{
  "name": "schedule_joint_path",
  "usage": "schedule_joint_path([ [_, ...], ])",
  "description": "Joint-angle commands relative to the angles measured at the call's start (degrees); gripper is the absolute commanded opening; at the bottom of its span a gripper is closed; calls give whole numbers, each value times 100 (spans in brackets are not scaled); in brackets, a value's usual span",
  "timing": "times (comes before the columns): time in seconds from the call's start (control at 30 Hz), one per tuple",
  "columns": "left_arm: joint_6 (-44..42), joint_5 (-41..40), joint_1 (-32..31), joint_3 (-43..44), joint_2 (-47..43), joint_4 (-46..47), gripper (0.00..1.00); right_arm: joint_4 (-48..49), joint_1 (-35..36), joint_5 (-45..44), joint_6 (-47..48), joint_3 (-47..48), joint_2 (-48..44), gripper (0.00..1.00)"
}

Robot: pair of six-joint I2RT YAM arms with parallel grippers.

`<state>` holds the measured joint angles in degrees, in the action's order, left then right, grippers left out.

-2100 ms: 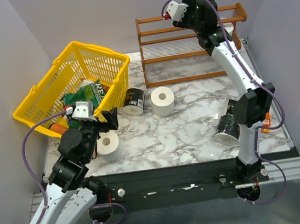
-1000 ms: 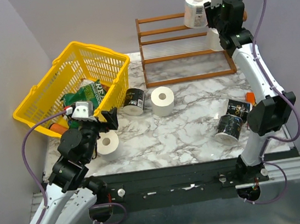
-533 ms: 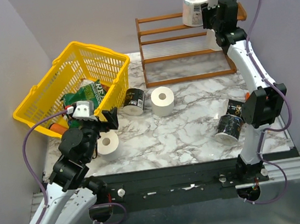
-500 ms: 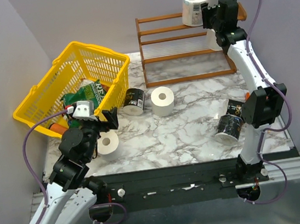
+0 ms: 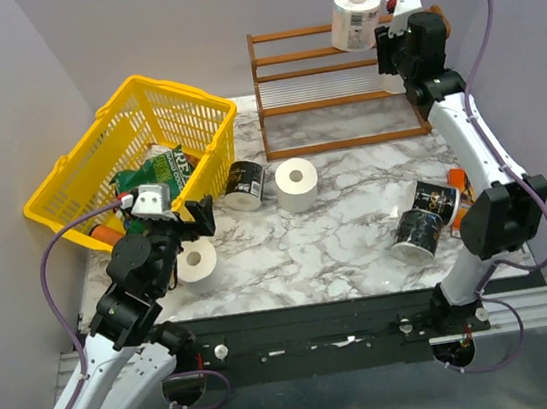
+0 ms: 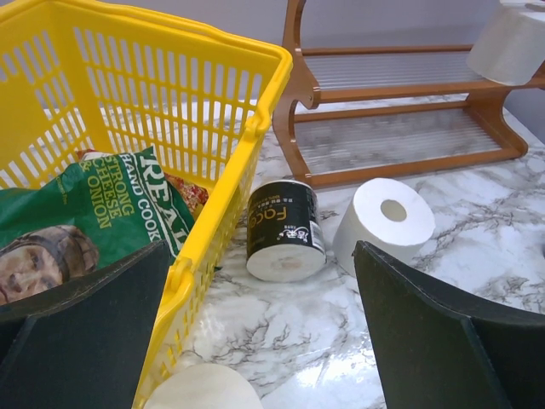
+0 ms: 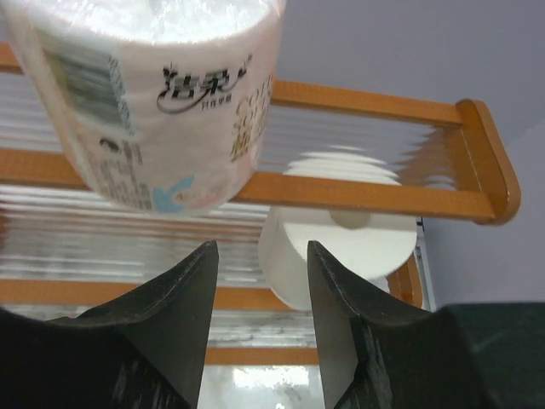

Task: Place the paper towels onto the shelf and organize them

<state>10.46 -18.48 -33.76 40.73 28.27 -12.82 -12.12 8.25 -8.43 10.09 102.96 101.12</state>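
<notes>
A white wrapped paper towel roll [image 5: 354, 17] stands on the top tier of the reddish-brown shelf [image 5: 341, 101]. In the right wrist view it [image 7: 153, 102] is up and left of the fingers. A plain white roll [image 5: 393, 74] sits on the middle tier at the right end [image 7: 341, 230]. My right gripper [image 5: 385, 53] is open and empty, just right of the wrapped roll [image 7: 260, 249]. Two more white rolls lie on the table, one in the middle [image 5: 298, 183] and one at the left [image 5: 198, 263]. My left gripper [image 5: 199, 214] is open and empty above the left roll [image 6: 260, 256].
A yellow basket [image 5: 96, 157] with snack bags stands at the left, close to my left gripper. A black-wrapped roll [image 5: 245, 185] lies beside it. Two more black-wrapped rolls [image 5: 418, 232] lie by the right arm. The marble table ends near the shelf's right side.
My right gripper stood the wrapped roll upright on the top tier, let it go and drew back to the right. The left arm has not moved.
</notes>
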Motion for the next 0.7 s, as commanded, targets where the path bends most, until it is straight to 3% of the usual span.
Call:
schedule_joint_path([
  [0.0, -9, -42, -8, -39, -120, 78, 99, -421, 19, 312, -155, -749, -1014, 55],
  [0.03, 0, -24, -8, -30, -120, 69, 99, -518, 27, 1151, -191, -1038, -1294, 55],
  [0.07, 0, 2, -8, -39, -155, 78, 99, -589, 106, 1455, -200, -1189, -1453, 55],
  [0.17, 18, 11, -8, -30, -208, 78, 99, -897, 692, 1757, -305, -1742, -1875, 57],
  [0.33, 44, -42, -8, -48, -305, 78, 99, -1670, 1643, 2203, -1296, -2086, -1903, 66],
  [0.47, 62, -112, -17, -39, -392, 60, 99, -1697, 2573, 1556, -1773, -2289, -1544, 73],
  [0.67, 53, -217, -17, -83, -481, 95, 99, -1996, 3033, 1019, -2011, -1578, -428, 78],
])
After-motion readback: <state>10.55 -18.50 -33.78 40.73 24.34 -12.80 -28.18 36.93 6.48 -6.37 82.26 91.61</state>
